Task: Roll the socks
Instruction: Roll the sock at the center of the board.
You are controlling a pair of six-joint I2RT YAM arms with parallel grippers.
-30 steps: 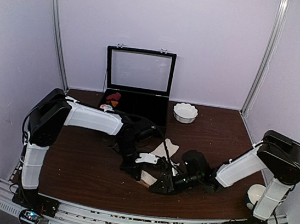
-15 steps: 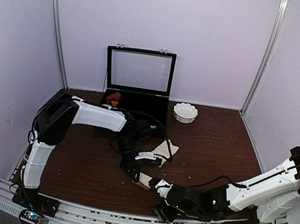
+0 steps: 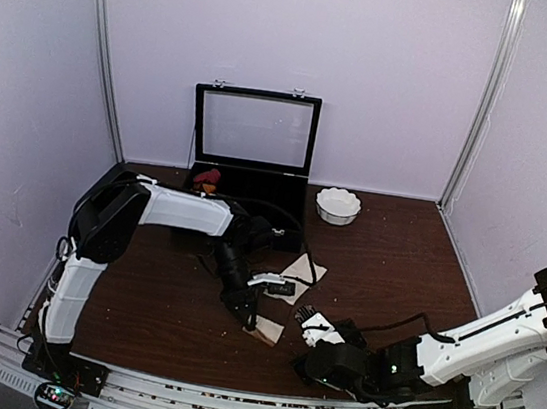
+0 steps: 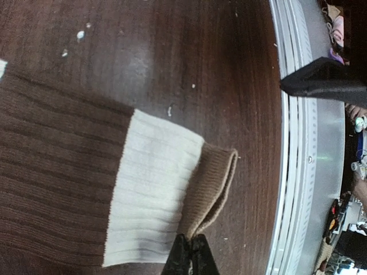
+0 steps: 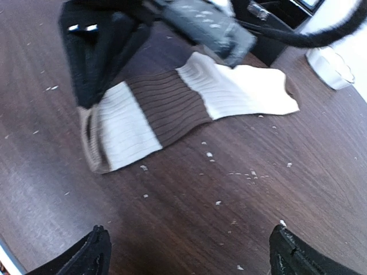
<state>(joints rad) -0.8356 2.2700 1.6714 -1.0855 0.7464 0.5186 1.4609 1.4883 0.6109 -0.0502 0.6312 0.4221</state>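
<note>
as the left jaws clamp its tan cuff (image 4: 217, 177), the sock (image 4: 149, 189) lies flat.

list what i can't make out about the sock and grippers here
- Left wrist: left gripper cut by the bottom edge; how much sock it pinches is unseen.
- Right wrist: sock's cuff corner behind the left gripper.
- Top external: sock mostly behind the left arm; case contents too dark, small.
</note>
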